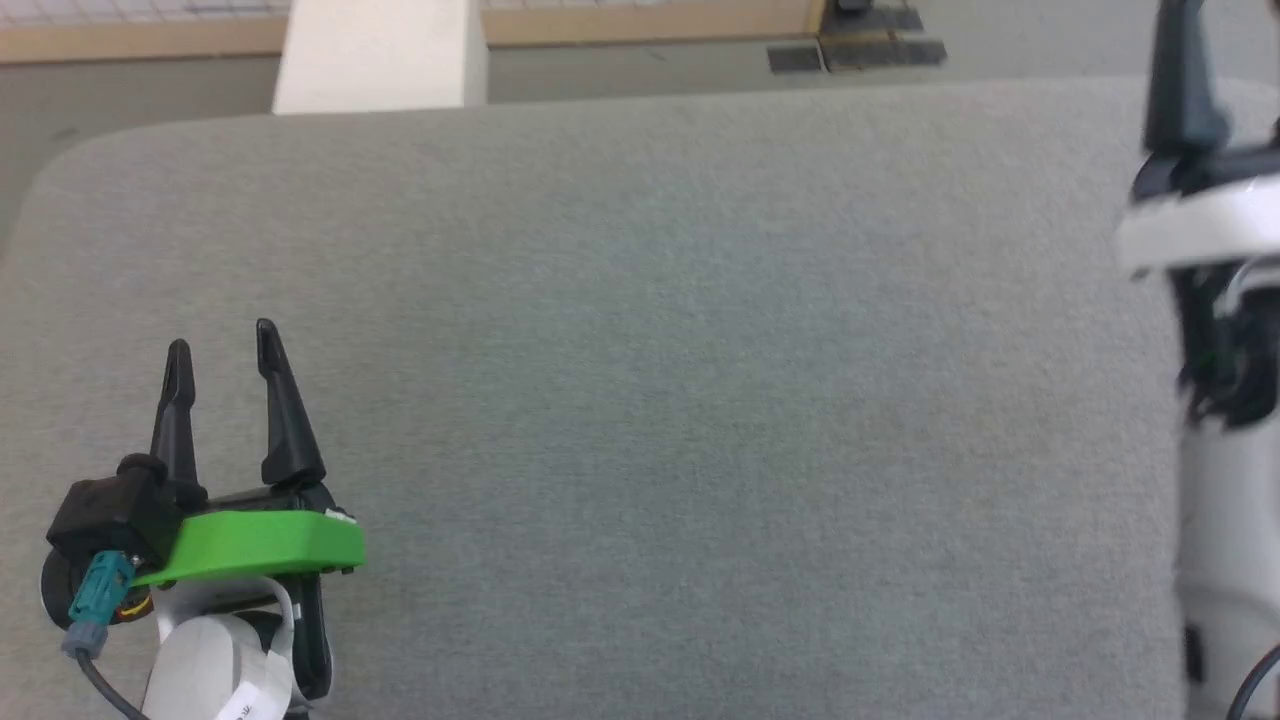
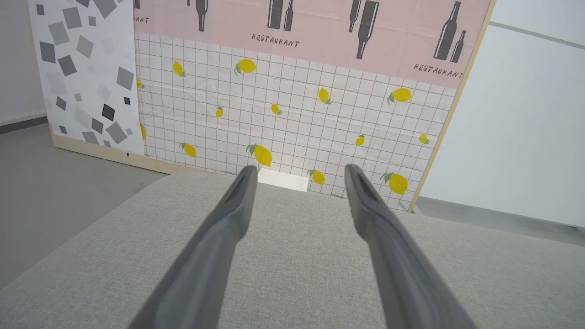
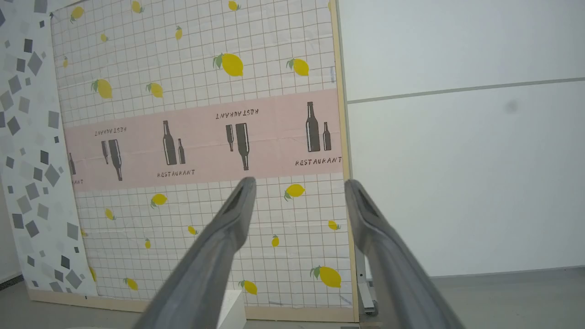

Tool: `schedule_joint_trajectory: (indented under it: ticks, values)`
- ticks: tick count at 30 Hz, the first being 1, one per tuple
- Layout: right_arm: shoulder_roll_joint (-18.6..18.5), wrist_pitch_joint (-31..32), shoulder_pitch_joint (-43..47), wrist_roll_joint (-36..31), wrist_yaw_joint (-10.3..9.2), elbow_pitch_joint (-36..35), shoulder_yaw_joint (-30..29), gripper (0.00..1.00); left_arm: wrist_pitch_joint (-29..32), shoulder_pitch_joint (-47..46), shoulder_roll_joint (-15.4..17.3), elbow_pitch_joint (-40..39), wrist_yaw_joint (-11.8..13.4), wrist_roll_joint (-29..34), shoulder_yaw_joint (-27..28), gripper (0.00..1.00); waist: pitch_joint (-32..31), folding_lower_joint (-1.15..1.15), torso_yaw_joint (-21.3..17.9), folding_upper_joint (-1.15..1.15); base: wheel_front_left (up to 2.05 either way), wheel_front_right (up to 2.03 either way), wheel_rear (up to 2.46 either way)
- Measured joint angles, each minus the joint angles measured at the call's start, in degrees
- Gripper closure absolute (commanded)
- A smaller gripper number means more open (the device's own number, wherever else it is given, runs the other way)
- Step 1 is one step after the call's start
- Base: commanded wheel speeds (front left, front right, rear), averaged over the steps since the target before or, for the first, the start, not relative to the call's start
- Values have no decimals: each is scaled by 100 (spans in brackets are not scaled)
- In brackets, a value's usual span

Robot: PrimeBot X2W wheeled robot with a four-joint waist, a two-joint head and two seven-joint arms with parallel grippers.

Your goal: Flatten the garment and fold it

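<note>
The garment is out of view. My left gripper (image 1: 222, 342) hovers low over the near left of the grey fabric-covered table (image 1: 700, 350), open, with nothing between its two dark fingers. In the left wrist view the left gripper (image 2: 300, 171) points across the bare cloth toward the far edge. My right arm (image 1: 1200, 230) is raised at the right edge of the head view, blurred, one dark finger (image 1: 1180, 90) pointing up. In its own wrist view the right gripper (image 3: 299, 183) is open and empty, aimed at the wall panel above the table.
A white block (image 1: 380, 55) stands on the floor just beyond the table's far edge. Behind it is a panel (image 2: 297, 114) printed with lemons and bottles. Dark mats (image 1: 860, 45) lie on the floor at the back right. The table's left corner is rounded.
</note>
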Motion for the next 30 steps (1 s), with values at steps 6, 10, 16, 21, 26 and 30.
schedule_joint_trajectory:
  ticks: [6, 10, 16, 21, 26, 30]
  values:
    - [426, -495, 924, -151, 0, -255, -175, 0, -25, 30, -55, 65, 124, -10, -57, 0, -240, 0, 201, 0, 0, 0, 0]
    - [457, -754, 1451, 120, 0, -171, -196, 0, -32, 98, -88, 113, 153, -12, -131, 0, -339, 0, 288, 0, 0, 0, 0]
    - [460, -932, 2100, 185, 0, 144, 2, 0, -35, 224, -119, 305, 178, 130, -358, 0, -462, 0, 348, 0, 0, 0, 0]
    - [461, -973, 2535, -82, 0, 157, 37, 0, -33, 243, -75, 546, 172, 431, -681, 0, -533, 0, 406, 0, 0, 0, 0]
    - [461, -973, 2854, -271, 0, 52, 67, 0, -33, 241, -64, 879, 149, 617, -924, 0, -585, 0, 438, 0, 0, 0, 0]
    - [460, -973, 3103, -310, 0, 23, 192, 0, -34, 243, -70, 1168, 153, 636, -977, 0, -623, 0, 437, 0, 0, 0, 0]
